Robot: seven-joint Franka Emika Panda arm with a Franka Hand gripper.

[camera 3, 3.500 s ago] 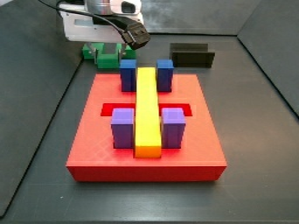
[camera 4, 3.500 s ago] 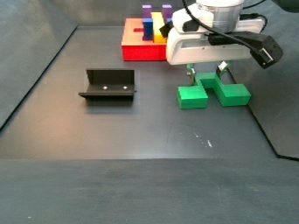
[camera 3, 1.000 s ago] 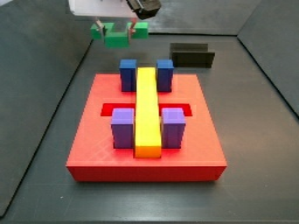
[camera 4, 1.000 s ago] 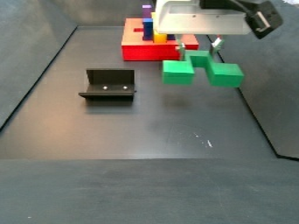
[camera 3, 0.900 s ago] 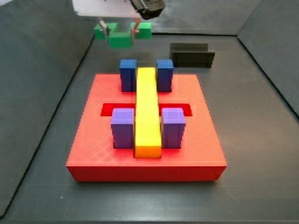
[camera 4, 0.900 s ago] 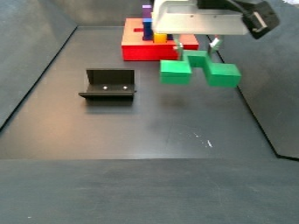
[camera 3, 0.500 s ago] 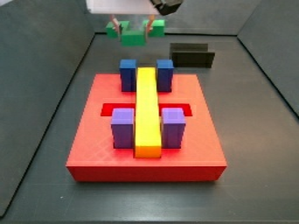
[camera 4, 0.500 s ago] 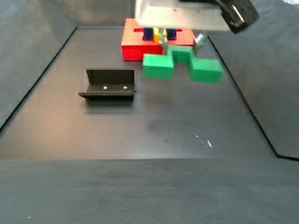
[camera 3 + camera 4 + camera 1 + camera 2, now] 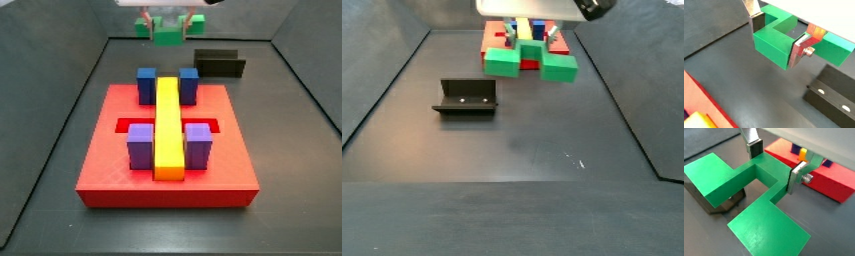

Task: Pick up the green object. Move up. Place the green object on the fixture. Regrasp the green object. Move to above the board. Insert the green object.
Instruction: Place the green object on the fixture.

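The gripper (image 9: 529, 32) is shut on the green object (image 9: 529, 60), a bright green stepped block, and holds it well above the dark floor. In both wrist views the silver fingers (image 9: 804, 47) clamp its middle bar, with the gripper (image 9: 775, 165) closed around the green object (image 9: 757, 178). In a side view the green object (image 9: 170, 32) hangs left of the black fixture (image 9: 218, 63). The fixture (image 9: 465, 97) stands empty on the floor. The red board (image 9: 107, 160) lies flat with a yellow bar, blue and purple blocks.
The board's rectangular recess (image 9: 134, 127) shows beside the yellow bar (image 9: 168, 125). Grey walls enclose the dark floor (image 9: 516, 150). The fixture also shows in a wrist view (image 9: 834, 95), below and beside the held block.
The gripper has lifted the green object off the floor and carried it higher and sideways, toward the fixture's side. The board and fixture have not moved.
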